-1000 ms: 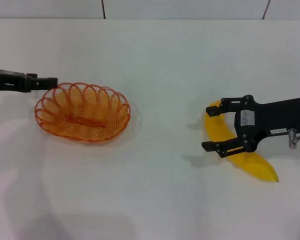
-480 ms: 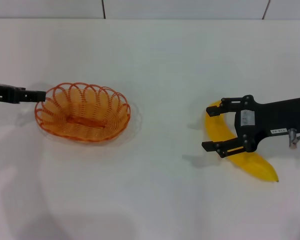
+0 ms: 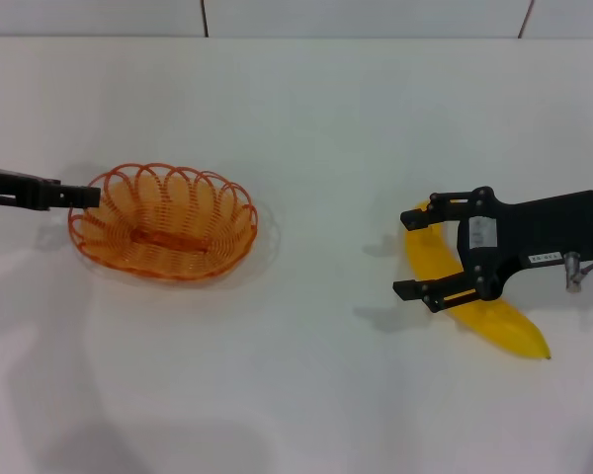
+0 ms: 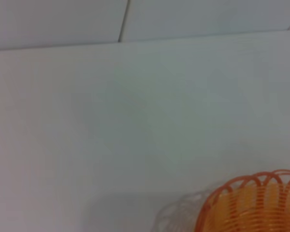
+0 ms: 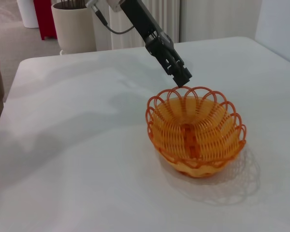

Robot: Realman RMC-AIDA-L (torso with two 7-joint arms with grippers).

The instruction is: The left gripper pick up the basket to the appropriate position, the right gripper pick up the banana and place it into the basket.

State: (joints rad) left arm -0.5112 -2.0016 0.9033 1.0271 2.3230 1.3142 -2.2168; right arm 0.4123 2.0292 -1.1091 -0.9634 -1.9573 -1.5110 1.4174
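The orange wire basket (image 3: 163, 222) sits upright on the white table at the left; it also shows in the right wrist view (image 5: 195, 130) and at the edge of the left wrist view (image 4: 251, 203). My left gripper (image 3: 84, 196) reaches in from the left, its tip at the basket's left rim, and it also shows in the right wrist view (image 5: 182, 77). The yellow banana (image 3: 499, 321) lies on the table at the right. My right gripper (image 3: 405, 254) is open, both fingers above the banana's upper half, not closed on it.
The white table (image 3: 306, 118) runs back to a tiled wall. In the right wrist view, a beige bin (image 5: 72, 24) and a red object (image 5: 46, 19) stand on the floor past the table's far edge.
My left gripper has dropped lower and now ends at the basket's left rim. My right gripper has shifted slightly left over the banana. Basket and banana have not moved.
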